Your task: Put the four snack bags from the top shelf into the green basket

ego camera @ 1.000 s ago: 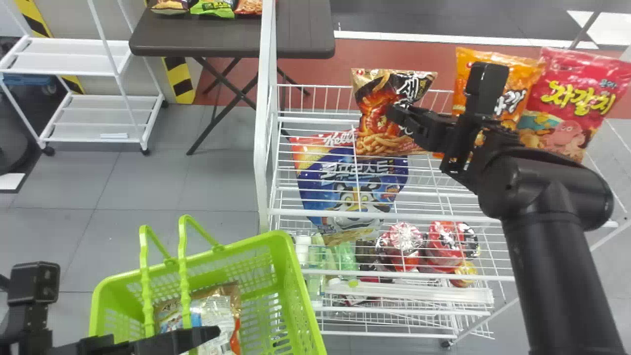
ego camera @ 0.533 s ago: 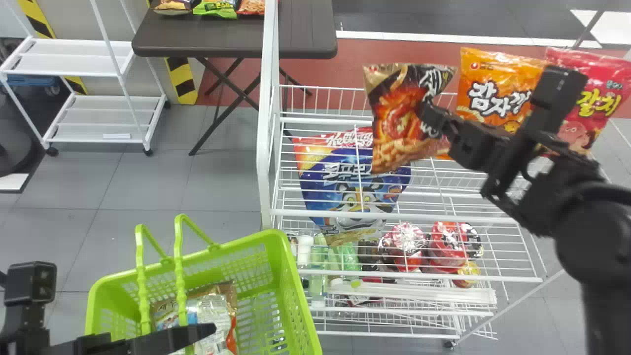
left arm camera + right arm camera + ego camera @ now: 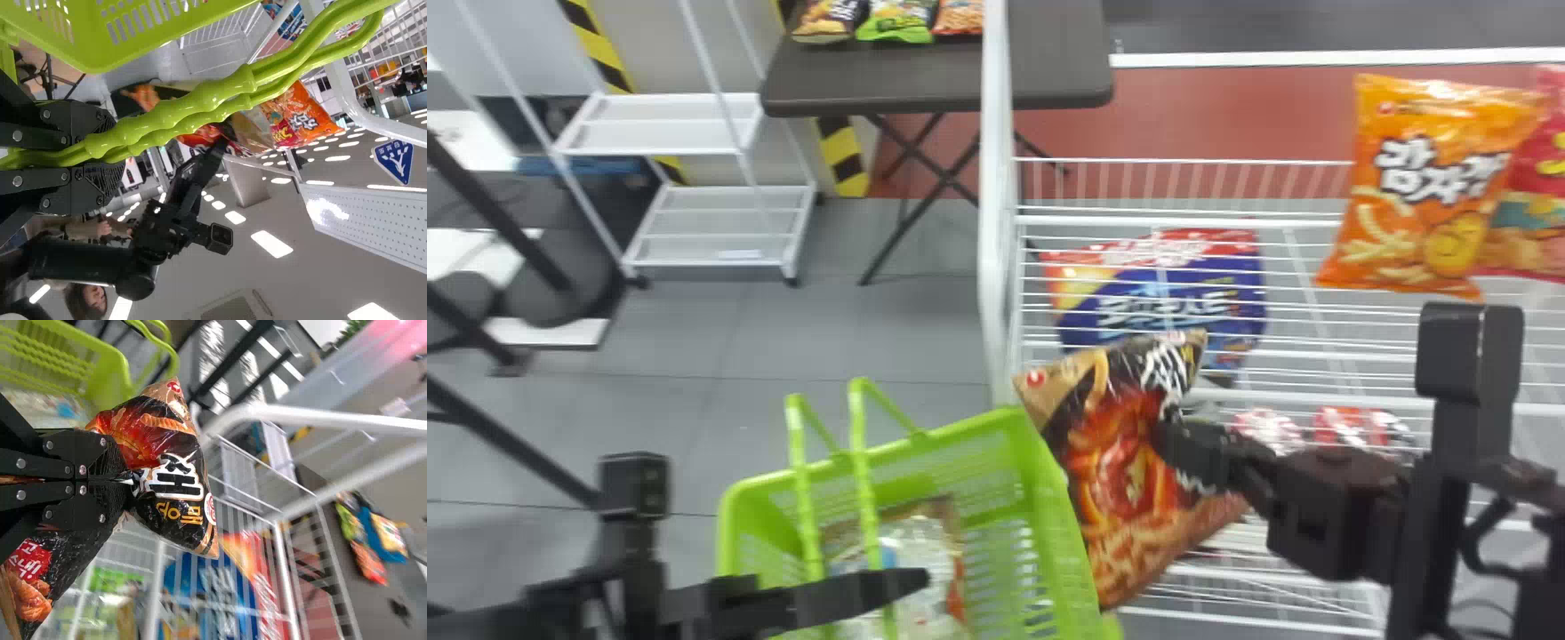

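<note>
My right gripper (image 3: 1174,444) is shut on a black-and-gold snack bag (image 3: 1116,480) beside the right rim of the green basket (image 3: 1049,480). In the right wrist view the gripper (image 3: 123,480) pinches that bag (image 3: 167,453) by its edge. Inside the basket lies a silvery bag (image 3: 916,560). An orange bag (image 3: 1427,191) and a red bag (image 3: 1525,213) stand on the top shelf. My left gripper (image 3: 911,582) is over the basket; in the left wrist view the left gripper (image 3: 110,150) is shut on the basket handles (image 3: 193,100).
The white wire shelf (image 3: 1183,396) has a blue cereal bag (image 3: 1165,293) below its top level and red packages lower down. Behind stands a dark table (image 3: 925,76) with snack bags; a white rack (image 3: 711,222) is at the left.
The right gripper has carried the black-and-gold bag toward the basket, away from the top shelf. The head view has shifted, so the basket and shelf appear farther right.
</note>
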